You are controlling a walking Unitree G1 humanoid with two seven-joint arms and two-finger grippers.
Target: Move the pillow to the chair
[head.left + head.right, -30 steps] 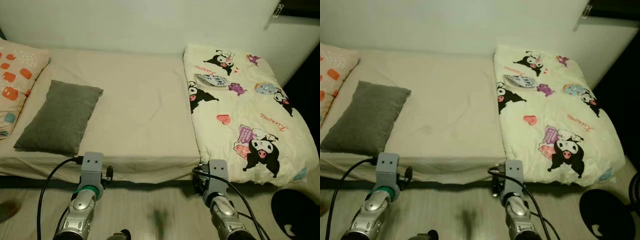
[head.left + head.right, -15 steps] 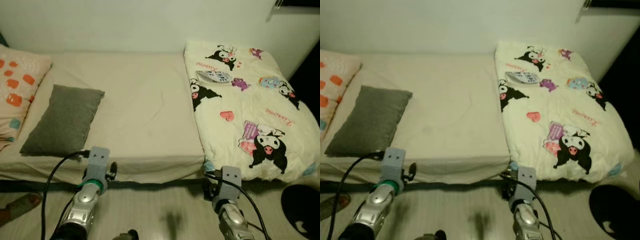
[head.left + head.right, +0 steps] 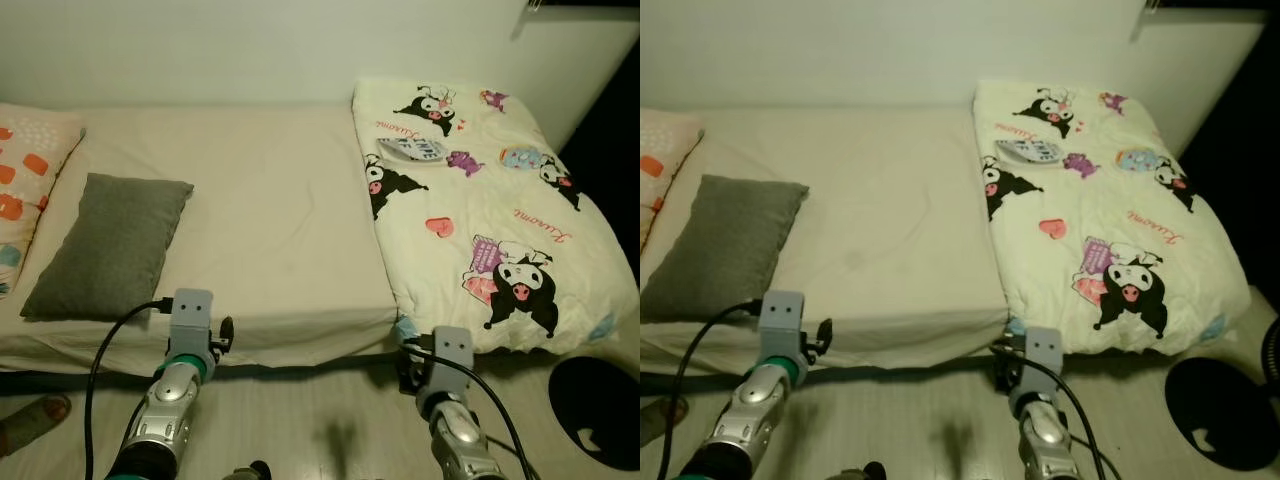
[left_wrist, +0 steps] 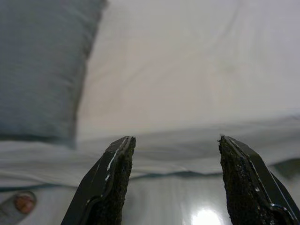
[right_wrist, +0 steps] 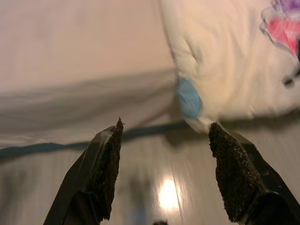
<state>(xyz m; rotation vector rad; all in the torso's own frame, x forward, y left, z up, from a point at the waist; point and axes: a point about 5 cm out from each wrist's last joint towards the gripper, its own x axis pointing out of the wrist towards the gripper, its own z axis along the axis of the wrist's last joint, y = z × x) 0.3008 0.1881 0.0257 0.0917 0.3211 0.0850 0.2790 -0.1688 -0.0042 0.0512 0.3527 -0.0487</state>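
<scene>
Left gripper: nearest me at 7 o'clock, fingers spread apart and holding nothing, aimed over the floor at the mattress edge; I judge it is set wide for the pillow's soft bulk.

Right gripper: at 5 o'clock, fingers likewise parted and empty, pointing at the corner where the cartoon quilt spills off the bed.

Foot: a person's sandalled foot sits on the floor at 8 o'clock, clear of both arms.

Grey pillow: flat on the sheet at 10 o'clock, near the bed's front edge, just beyond the left gripper, which makes that arm my likelier pick.

Patterned pillow: beside it, at 9 to 10 o'clock.

White item with large lettering: on the quilt at 1 o'clock.
</scene>
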